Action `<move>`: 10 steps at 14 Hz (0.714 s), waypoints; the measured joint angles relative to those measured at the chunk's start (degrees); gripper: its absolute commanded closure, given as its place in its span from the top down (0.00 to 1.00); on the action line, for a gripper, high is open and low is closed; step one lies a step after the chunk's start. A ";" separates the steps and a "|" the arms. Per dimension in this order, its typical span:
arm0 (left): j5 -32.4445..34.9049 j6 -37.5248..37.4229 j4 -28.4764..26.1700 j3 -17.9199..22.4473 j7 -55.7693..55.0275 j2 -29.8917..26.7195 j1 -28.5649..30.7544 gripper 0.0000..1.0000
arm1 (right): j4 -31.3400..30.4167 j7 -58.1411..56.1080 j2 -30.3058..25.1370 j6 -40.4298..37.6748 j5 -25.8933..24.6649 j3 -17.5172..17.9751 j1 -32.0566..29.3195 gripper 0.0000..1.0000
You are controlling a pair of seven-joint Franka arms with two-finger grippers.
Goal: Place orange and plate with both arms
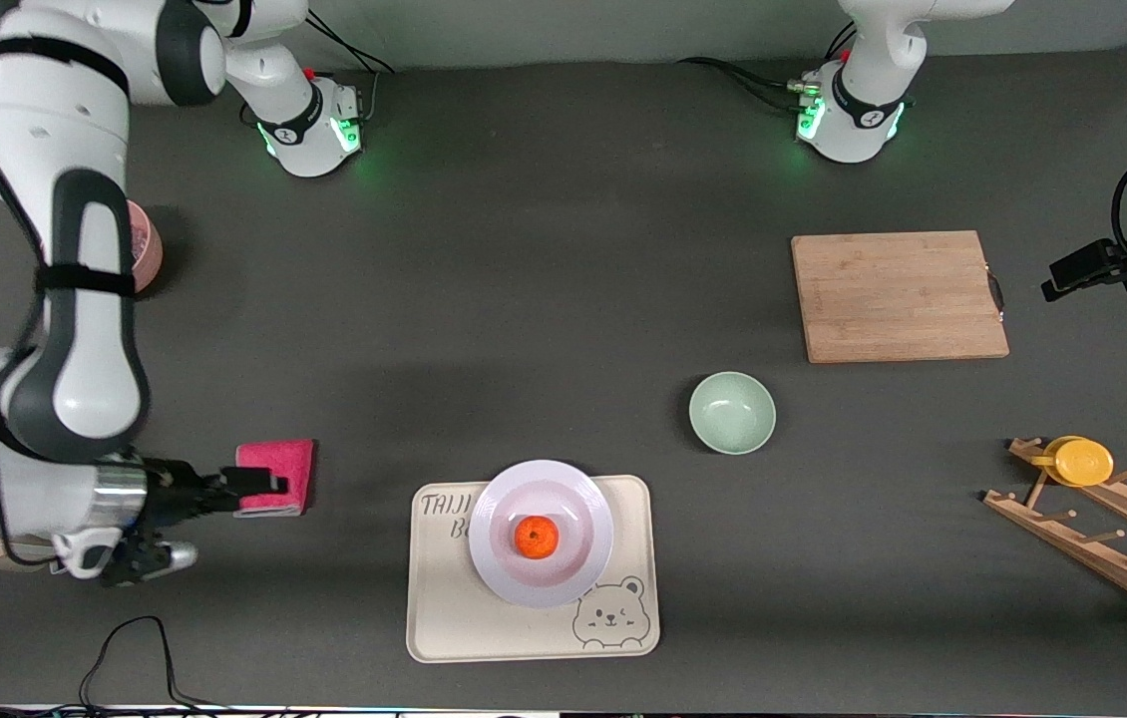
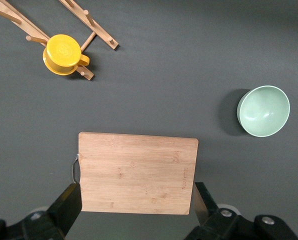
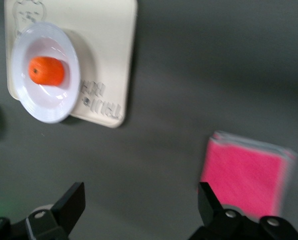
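From the front camera: the orange (image 1: 536,537) sits in the middle of the plate (image 1: 541,533), which rests on the cream bear tray (image 1: 532,570) at the near edge of the desk; the right gripper (image 1: 246,487) hangs high over the pink cloth (image 1: 274,477), just beside the tray toward the right arm's end, jaws spread wide and empty; the left gripper (image 1: 1082,271) waits off past the cutting board (image 1: 898,295), well apart from the plate, so the right arm looks the nearer of the two.

From the left wrist: open jaws frame the cutting board, with the green bowl (image 2: 263,110) and yellow cup (image 2: 63,54) in sight; no plate.

From the right wrist: wide jaws over bare desk, pink cloth by one finger; plate and orange lie ahead and off to one side, apart from the jaws.
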 measured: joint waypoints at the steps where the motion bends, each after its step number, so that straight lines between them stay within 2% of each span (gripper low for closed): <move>1: 0.01 -0.37 0.01 -0.07 0.00 -0.01 0.00 1.00 | -2.77 1.37 -4.08 -0.32 -3.92 0.08 -0.03 1.00; 3: 0.60 -1.32 0.03 -0.16 0.04 -0.08 -0.01 1.00 | -8.40 4.83 -12.63 -0.95 -11.79 1.60 -0.48 1.00; 6: 4.16 -3.29 0.15 -1.40 0.07 -0.79 -0.04 1.00 | -16.19 8.85 -24.06 -1.16 -21.01 10.01 -5.92 1.00; 8: 4.86 -4.02 0.27 -1.93 0.07 -1.74 -0.06 1.00 | -19.43 10.58 -29.16 -2.12 -24.72 14.56 -9.28 1.00; 10: 5.03 -4.77 0.31 -1.92 0.07 -2.83 -0.06 1.00 | -21.00 11.26 -32.22 -3.30 -27.10 15.97 -10.23 1.00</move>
